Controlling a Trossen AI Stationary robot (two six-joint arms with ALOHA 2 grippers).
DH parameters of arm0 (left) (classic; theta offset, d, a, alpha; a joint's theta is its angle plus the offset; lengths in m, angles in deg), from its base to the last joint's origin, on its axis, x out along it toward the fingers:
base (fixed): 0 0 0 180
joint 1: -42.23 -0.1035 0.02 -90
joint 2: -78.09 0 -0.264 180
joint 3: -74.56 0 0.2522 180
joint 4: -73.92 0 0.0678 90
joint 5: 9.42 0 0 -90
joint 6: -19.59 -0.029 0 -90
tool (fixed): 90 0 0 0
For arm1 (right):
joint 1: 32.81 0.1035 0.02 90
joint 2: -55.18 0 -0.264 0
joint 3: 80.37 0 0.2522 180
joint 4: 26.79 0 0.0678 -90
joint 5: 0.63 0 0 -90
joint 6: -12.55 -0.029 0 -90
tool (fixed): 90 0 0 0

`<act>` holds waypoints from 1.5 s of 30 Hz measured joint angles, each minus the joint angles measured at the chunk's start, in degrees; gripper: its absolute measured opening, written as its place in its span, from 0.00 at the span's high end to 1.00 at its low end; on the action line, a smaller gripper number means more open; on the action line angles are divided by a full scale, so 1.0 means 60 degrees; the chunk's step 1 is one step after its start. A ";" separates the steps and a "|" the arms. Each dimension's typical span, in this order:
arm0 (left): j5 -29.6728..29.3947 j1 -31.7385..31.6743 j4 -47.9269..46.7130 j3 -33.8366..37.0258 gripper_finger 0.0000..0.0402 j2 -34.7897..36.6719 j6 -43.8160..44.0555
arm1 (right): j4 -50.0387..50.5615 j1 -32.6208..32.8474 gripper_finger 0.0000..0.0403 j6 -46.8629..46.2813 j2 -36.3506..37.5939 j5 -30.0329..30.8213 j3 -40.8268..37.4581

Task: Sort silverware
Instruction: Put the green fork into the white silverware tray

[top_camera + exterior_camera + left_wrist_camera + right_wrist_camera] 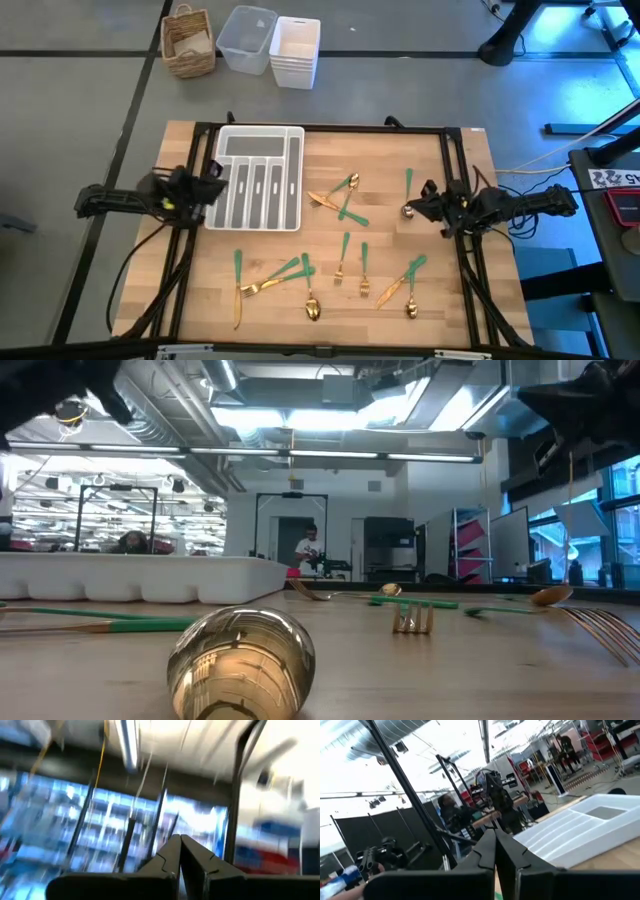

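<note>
Jaws closed both sides; silverware (345, 262) scattered.

Your high camera looked straight down on the whole desk (400, 300), taking in both arms and the white tray (256, 178). Your low camera sat at desk height, very near a gold spoon bowl (241, 663), and faced level across the desk toward the room behind; it shared the tray (140, 575) with the high view. Your left wrist camera pointed up past its tool (180, 855) at ceiling lights. Your right wrist camera looked past its tool (495, 850) across the tray (585, 827) into the room.
</note>
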State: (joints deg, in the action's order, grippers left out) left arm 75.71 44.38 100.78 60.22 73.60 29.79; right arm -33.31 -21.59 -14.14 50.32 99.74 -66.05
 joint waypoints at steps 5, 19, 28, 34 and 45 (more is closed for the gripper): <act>-0.0374 -0.0007 0.1866 0.0000 0.99 0.0000 -0.1204 | -0.0112 0.0000 0.99 0.0003 -0.0001 0.0095 0.0000; -0.2295 0.0158 -0.3605 -0.3806 0.99 -0.4130 0.1857 | 0.1009 0.0000 0.99 -0.0151 -0.0198 0.1690 0.1053; -0.0665 0.1458 -0.9117 -0.8873 0.99 -0.8808 0.0104 | 0.2788 0.0000 0.97 -0.0143 -0.0675 0.1593 0.2650; -0.0345 0.2057 -1.1491 -1.0448 0.99 -1.0551 0.2694 | 0.3013 0.0000 0.83 0.0017 -0.1448 0.1592 0.3488; 0.1539 0.2747 -1.3420 -1.0520 0.99 -1.2422 0.5851 | 0.2957 0.0000 0.67 0.0042 -0.3042 0.1455 0.4962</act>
State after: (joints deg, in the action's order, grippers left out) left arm 84.94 60.86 20.26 -2.90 -0.93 64.89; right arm -15.57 -21.59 -13.89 32.07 108.47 -36.28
